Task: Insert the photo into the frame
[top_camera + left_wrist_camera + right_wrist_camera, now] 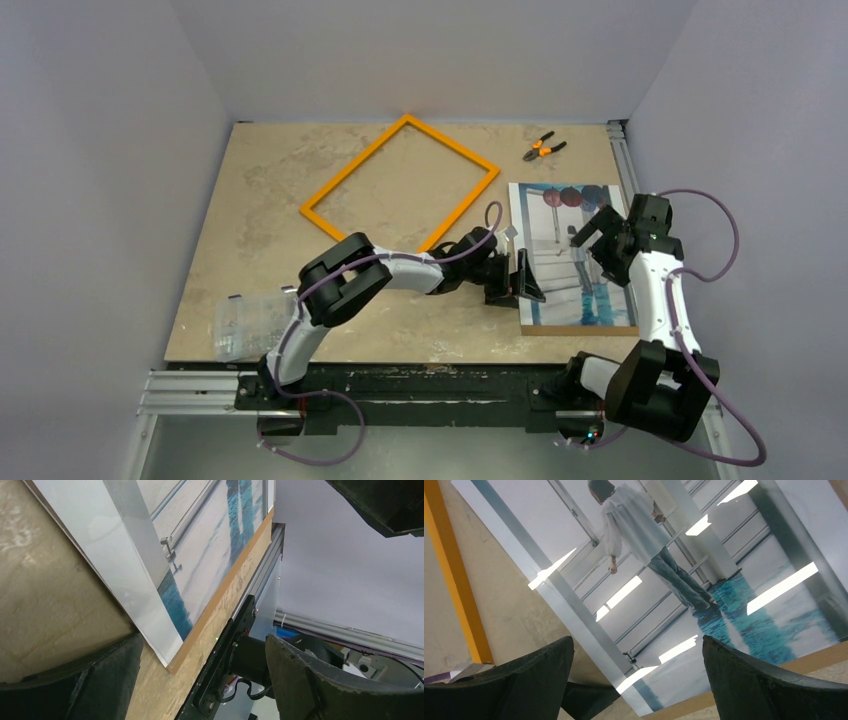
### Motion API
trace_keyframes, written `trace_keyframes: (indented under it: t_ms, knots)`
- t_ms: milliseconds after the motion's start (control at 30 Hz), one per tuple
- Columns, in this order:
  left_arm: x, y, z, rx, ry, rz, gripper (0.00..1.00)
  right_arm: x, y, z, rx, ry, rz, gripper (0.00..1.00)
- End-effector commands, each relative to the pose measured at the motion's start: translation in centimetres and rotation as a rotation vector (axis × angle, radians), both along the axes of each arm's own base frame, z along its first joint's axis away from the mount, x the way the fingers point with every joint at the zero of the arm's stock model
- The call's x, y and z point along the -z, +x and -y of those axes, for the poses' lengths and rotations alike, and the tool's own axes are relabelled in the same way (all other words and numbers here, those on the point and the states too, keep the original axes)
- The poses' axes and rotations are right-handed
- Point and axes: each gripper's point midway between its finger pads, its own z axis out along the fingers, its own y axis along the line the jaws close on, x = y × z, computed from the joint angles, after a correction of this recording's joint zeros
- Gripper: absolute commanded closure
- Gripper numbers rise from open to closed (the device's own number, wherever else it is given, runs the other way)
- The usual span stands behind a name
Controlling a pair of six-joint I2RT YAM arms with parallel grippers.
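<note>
The photo (557,255) lies flat at the right of the table on a brown backing board (580,330); it shows a person by a railing. The orange frame (354,163) lies empty at the middle back, turned diagonally. My left gripper (525,275) is open at the photo's left edge near its near-left corner. In the left wrist view that corner of the photo (210,550) and board (220,600) sits between the spread fingers of the gripper (200,655). My right gripper (595,232) hovers open over the photo (674,555), holding nothing; the frame's edge (459,580) shows at the left.
Orange-handled pliers (543,148) lie at the back right, beyond the photo. A clear plastic box (245,325) sits at the near left edge. Walls close in the table on three sides, and a metal rail (620,150) runs along its right side.
</note>
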Motion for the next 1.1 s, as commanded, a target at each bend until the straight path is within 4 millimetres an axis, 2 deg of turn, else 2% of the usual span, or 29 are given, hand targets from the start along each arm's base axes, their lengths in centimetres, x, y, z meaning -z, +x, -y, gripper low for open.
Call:
trace_keyframes:
  t_ms: [0, 100, 200, 267, 300, 433, 600, 667, 767, 900, 1000, 1067]
  knots:
    - [2.8, -0.6, 0.4, 0.031, 0.065, -0.001, 0.09, -0.5, -0.3, -1.2, -0.065, 0.031, 0.029, 0.01]
    - [2.0, -0.6, 0.3, 0.052, 0.052, 0.033, 0.07, -0.9, -0.3, -1.7, -0.094, 0.047, 0.044, 0.01]
    - [0.3, -0.1, -0.8, 0.044, 0.042, 0.111, 0.05, -1.4, -0.4, -2.4, -0.137, 0.062, 0.071, 0.01]
    - [-1.7, 0.6, -1.8, 0.029, 0.021, 0.177, 0.04, -1.9, -0.4, -2.9, -0.163, 0.065, 0.109, 0.01]
    - [-3.4, 1.0, -2.3, 0.019, -0.001, 0.213, 0.03, -2.1, -0.4, -3.0, -0.172, 0.067, 0.124, 0.01]
    - [-8.2, 2.8, -5.1, -0.034, -0.076, 0.322, 0.03, -2.6, -0.5, -3.8, -0.204, 0.087, 0.158, 0.01]
    - [-11.2, 4.9, -10.0, -0.123, -0.085, 0.409, 0.03, -2.7, -0.7, -4.9, -0.255, 0.122, 0.175, 0.01]
    - [-11.3, 5.9, -12.3, -0.166, -0.021, 0.448, 0.03, -2.7, -0.8, -5.4, -0.279, 0.138, 0.186, 0.01]
    - [-10.7, 6.8, -15.9, -0.209, 0.165, 0.538, 0.02, -3.0, -0.9, -6.6, -0.326, 0.175, 0.226, 0.01]
    - [-8.4, 7.6, -21.3, -0.241, 0.483, 0.598, 0.02, -2.8, -1.2, -7.7, -0.355, 0.210, 0.246, 0.01]
    - [-6.7, 8.7, -24.4, -0.270, 0.680, 0.631, 0.02, -2.2, -1.5, -8.3, -0.367, 0.228, 0.227, 0.01]
    - [-5.4, 9.0, -25.6, -0.257, 0.773, 0.627, 0.02, -1.9, -1.6, -8.9, -0.378, 0.229, 0.205, 0.01]
